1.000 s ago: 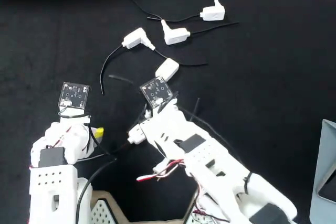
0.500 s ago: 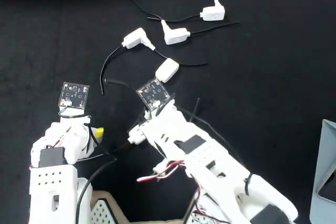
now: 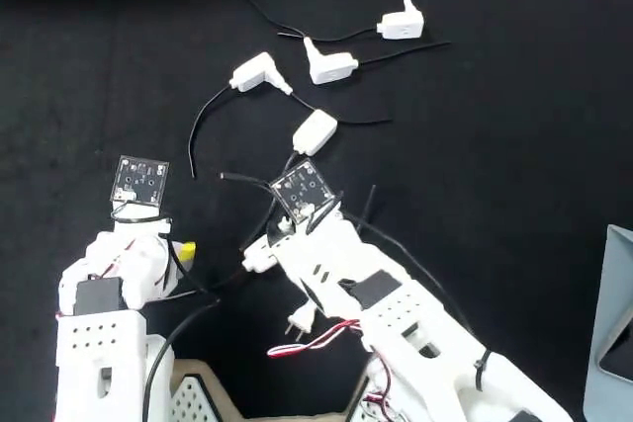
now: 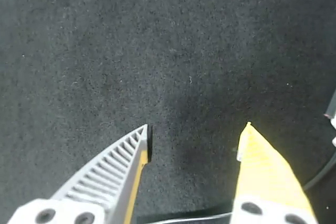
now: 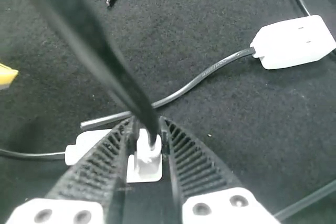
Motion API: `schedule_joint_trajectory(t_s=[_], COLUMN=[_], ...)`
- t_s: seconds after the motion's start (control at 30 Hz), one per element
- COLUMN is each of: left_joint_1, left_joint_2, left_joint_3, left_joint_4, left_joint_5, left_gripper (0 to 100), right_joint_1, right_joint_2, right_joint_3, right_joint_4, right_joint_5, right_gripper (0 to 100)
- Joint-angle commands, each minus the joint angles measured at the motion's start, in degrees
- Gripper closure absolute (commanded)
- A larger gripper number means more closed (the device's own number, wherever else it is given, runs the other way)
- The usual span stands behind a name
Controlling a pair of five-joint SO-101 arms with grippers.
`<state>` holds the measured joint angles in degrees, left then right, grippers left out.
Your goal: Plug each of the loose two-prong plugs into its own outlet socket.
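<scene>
White two-prong plug (image 5: 143,162) sits pinched between the right gripper's (image 5: 146,128) fingers, its black cord (image 5: 100,51) rising just in front of them. Ahead of the fingertips lies a white outlet socket (image 5: 294,41); its cable (image 5: 210,74) bears print too small to read. The left gripper (image 4: 194,140) gapes wide over black cloth (image 4: 157,51).

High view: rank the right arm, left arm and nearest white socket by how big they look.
right arm
left arm; both run off the frame, so that gap is unsure
white socket, clearly smallest
</scene>
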<state>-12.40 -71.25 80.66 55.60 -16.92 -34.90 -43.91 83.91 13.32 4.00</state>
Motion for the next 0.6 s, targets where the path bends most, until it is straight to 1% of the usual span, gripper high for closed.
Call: schedule_joint_trajectory(t_s=[0.0, 0.4, 0.57], left_joint_1=[-0.22, -0.13, -0.13], left_joint_2=[-0.62, -0.62, -0.62], left_joint_3=[-0.22, -0.22, -0.22], left_joint_4=[-0.88, -0.88, -0.88], left_joint_5=[0.09, 0.00, 0.00], left_gripper=[73, 73, 73], right_joint_1=[0.53, 0.62, 0.62], right_joint_2=[0.04, -0.04, -5.14], right_joint_3=[1.10, 0.75, -0.48], right_joint_4=[3.78, 4.31, 4.04], right_joint_5=[0.70, 0.70, 0.62], right_gripper=[98.7, 98.7, 98.7])
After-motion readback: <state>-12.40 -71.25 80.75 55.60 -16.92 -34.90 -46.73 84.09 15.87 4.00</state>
